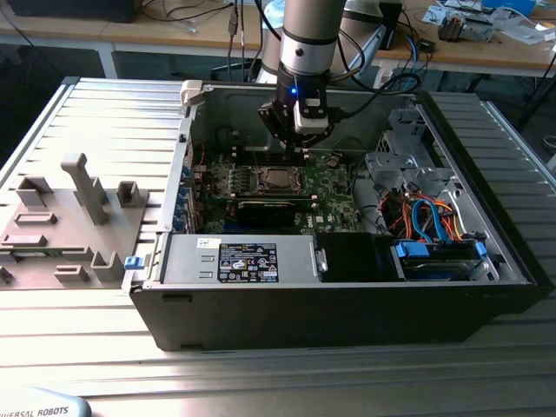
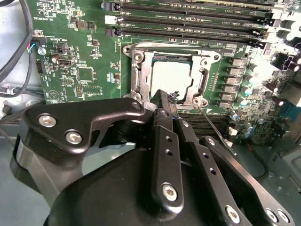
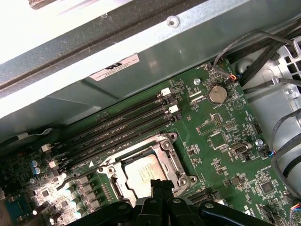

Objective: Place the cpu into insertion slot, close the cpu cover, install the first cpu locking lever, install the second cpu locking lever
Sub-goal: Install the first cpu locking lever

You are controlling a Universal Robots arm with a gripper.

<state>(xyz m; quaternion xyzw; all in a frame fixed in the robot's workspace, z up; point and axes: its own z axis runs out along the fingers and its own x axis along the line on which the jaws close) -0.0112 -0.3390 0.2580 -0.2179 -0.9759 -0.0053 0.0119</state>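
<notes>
The cpu (image 2: 171, 77) lies flat in the insertion slot (image 1: 280, 180) on the green board, its silver top showing through the square opening of the cpu cover (image 2: 141, 70), which lies down over it. A thin locking lever (image 2: 217, 131) sticks out at an angle from one socket corner; another thin lever (image 3: 80, 173) shows on the other side. My gripper (image 2: 165, 100) is shut, with its tips just over the socket's edge beside the cpu and nothing visible between them. It hangs inside the open computer case (image 1: 295, 149) and shows at the socket's rim (image 3: 157, 183).
Memory slots (image 2: 188, 23) run along both sides of the socket. A long black expansion card (image 1: 274, 208) lies in front of it, with the power supply (image 1: 239, 261) nearer the case front. Cables and drive bays (image 1: 434, 226) fill the exterior view's right. A grey fixture tray (image 1: 61, 217) sits outside.
</notes>
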